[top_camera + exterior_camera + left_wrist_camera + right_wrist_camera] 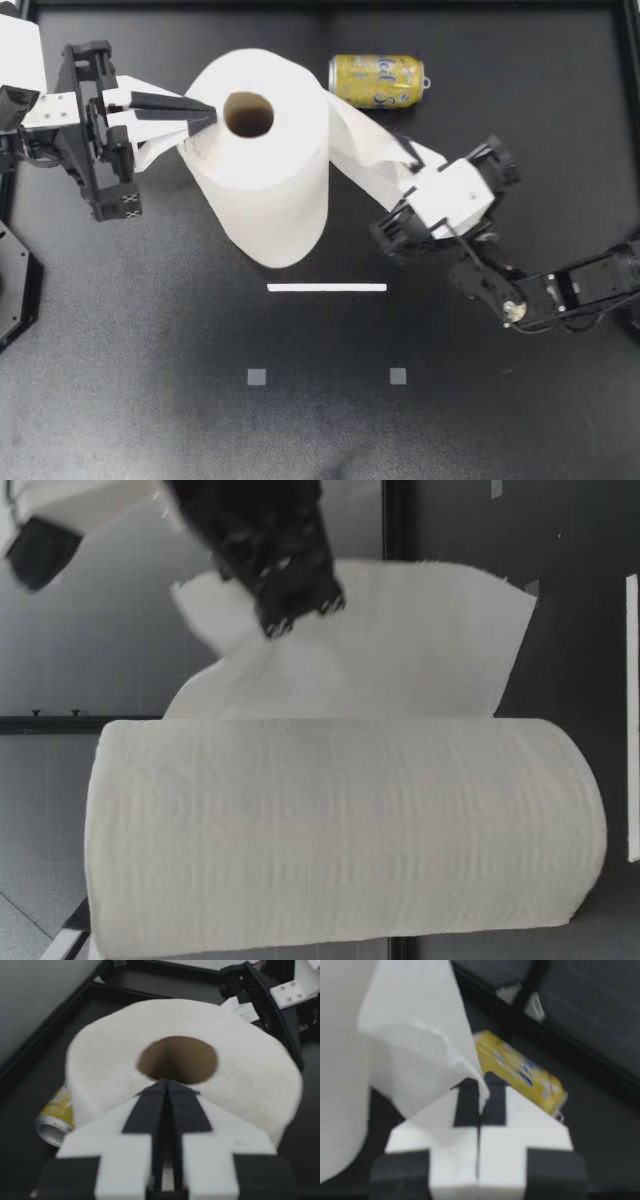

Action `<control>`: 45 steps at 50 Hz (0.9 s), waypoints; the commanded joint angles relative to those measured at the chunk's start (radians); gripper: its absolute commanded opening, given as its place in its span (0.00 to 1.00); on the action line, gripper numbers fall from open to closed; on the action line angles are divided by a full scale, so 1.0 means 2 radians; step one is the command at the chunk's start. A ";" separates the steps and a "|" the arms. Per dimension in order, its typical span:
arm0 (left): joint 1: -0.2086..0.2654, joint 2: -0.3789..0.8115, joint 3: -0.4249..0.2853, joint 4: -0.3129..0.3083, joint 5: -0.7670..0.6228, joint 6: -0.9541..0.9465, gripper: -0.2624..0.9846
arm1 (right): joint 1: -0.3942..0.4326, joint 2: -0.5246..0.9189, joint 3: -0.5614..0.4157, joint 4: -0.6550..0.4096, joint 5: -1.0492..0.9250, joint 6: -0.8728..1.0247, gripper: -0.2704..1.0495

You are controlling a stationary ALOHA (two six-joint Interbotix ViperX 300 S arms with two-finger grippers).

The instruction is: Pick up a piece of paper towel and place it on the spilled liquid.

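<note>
Sheet [365, 150] spans from roll [265, 200] to right gripper [408, 162]
Right gripper clenched on sheet; left gripper [205, 113] closed, tips on roll's top.

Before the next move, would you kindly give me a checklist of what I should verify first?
1. Right pincer shut on loose sheet: ok.
2. Left pincer shut, tips at the core rim of the roll: ok.
3. Roll standing upright: ok.
4. Loose sheet torn free of roll: not ok, attached.
5. Spill located on table: cannot tell, none visible.
</note>
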 commanded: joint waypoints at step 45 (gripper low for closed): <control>0.018 0.035 0.003 -0.005 0.005 0.001 0.29 | -0.008 -0.133 0.164 0.089 0.042 0.002 0.10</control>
